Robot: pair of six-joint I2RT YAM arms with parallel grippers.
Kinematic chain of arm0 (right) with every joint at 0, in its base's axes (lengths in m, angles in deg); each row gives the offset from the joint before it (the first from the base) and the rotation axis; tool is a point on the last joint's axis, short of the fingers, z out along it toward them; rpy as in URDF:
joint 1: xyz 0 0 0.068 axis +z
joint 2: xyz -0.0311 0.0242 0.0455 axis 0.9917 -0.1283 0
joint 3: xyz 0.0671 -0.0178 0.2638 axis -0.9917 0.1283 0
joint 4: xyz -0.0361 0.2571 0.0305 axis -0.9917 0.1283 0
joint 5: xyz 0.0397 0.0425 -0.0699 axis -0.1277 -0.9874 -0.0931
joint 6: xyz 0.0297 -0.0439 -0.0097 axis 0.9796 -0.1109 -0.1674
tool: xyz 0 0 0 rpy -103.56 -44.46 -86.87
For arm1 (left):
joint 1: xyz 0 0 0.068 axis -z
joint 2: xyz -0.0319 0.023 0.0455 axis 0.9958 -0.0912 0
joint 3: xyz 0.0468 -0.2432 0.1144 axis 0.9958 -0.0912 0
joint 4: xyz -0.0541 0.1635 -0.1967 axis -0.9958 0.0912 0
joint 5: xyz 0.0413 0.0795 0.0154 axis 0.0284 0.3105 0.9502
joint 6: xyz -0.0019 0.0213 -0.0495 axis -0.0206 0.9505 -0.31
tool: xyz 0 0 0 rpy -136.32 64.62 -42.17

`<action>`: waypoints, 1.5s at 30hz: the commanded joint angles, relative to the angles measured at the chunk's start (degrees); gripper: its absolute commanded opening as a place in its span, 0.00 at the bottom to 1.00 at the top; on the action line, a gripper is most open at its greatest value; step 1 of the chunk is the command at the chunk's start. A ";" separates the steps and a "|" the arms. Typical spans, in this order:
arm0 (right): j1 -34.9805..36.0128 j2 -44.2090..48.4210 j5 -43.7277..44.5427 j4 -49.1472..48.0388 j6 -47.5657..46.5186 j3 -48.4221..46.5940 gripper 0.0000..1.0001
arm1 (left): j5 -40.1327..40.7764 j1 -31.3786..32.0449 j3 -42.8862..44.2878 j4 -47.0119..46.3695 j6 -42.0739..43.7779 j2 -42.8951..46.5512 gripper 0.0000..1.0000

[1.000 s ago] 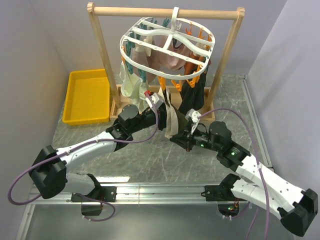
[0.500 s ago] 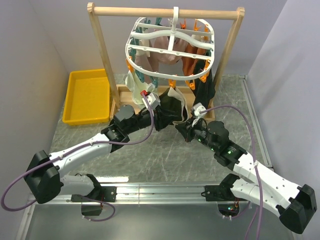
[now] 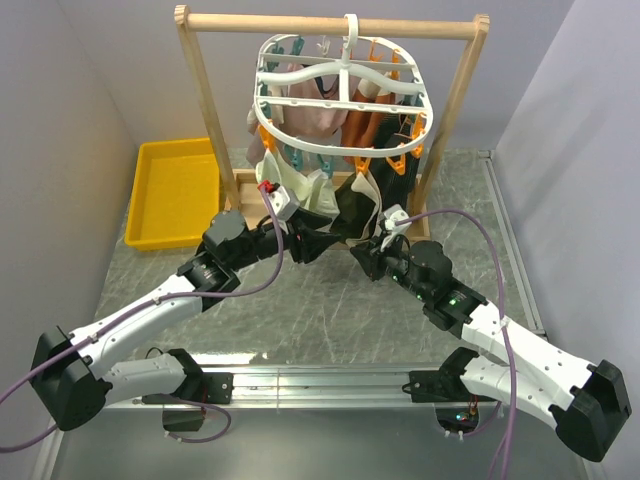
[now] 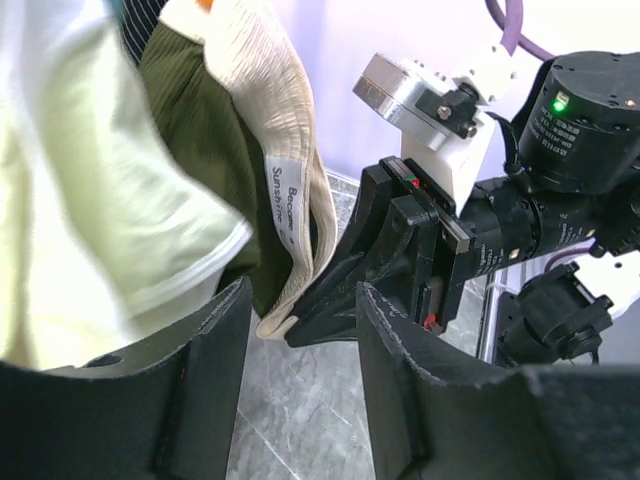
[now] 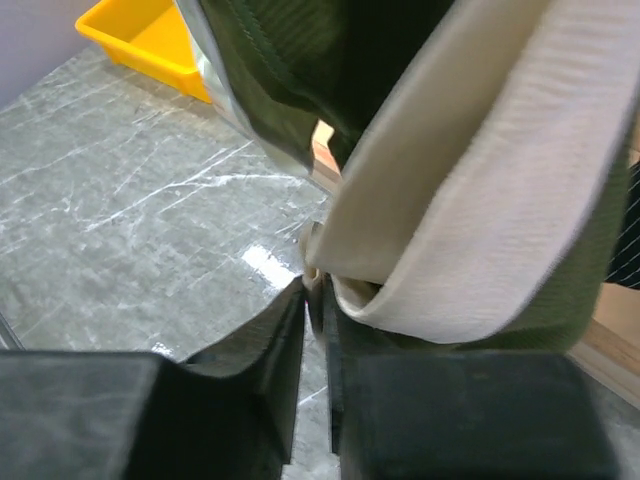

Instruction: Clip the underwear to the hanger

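The white oval hanger (image 3: pixel 340 148) with orange and teal clips hangs from the wooden rail. The underwear (image 3: pixel 352 205), olive with a beige waistband, hangs below its front rim. In the left wrist view my left gripper (image 4: pixel 300 310) stands open and empty, just short of the waistband's low end (image 4: pixel 285 300). My right gripper (image 5: pixel 313 285) has its jaws a thin slit apart. The edge of the waistband fold (image 5: pixel 470 200) is pinched at its very tips. From above, the left gripper (image 3: pixel 318 243) and right gripper (image 3: pixel 362 258) face each other under the garment.
The wooden rail frame (image 3: pixel 330 22) stands across the back, its base board behind the grippers. A yellow tray (image 3: pixel 175 190) lies at the back left. A pale garment (image 4: pixel 90 200) and a pinkish one (image 3: pixel 310 115) hang from the same hanger, close beside the underwear.
The left gripper has opened, let go of the fabric and drawn back to the left. The hanger has swung round. The right jaws have parted slightly.
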 commanded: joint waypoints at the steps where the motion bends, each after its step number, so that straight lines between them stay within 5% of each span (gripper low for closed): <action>1: -0.67 -0.10 0.77 -3.43 -0.94 0.32 0.22 | -0.62 -0.35 -0.17 0.75 2.78 1.43 0.52; 10: -1.11 1.48 -1.95 -2.73 -2.08 -0.21 0.31 | 7.12 -4.83 6.15 1.02 0.67 -4.53 0.54; 28: -1.02 10.62 -13.73 5.08 -4.28 -7.85 0.50 | 6.07 -18.54 13.98 -1.09 -1.97 -13.95 0.55; 35: -1.37 11.76 -4.35 7.03 -4.99 -14.18 0.51 | 4.22 -20.39 14.07 -0.92 -0.56 -13.95 0.54; 39: -4.97 9.67 0.41 6.14 -3.50 -16.73 0.51 | 3.44 -21.79 14.77 0.14 -1.26 -14.30 0.54; 45: -13.41 2.99 -5.02 7.11 -0.95 -23.58 0.59 | 2.64 -22.67 15.12 -0.12 -1.18 -14.04 0.54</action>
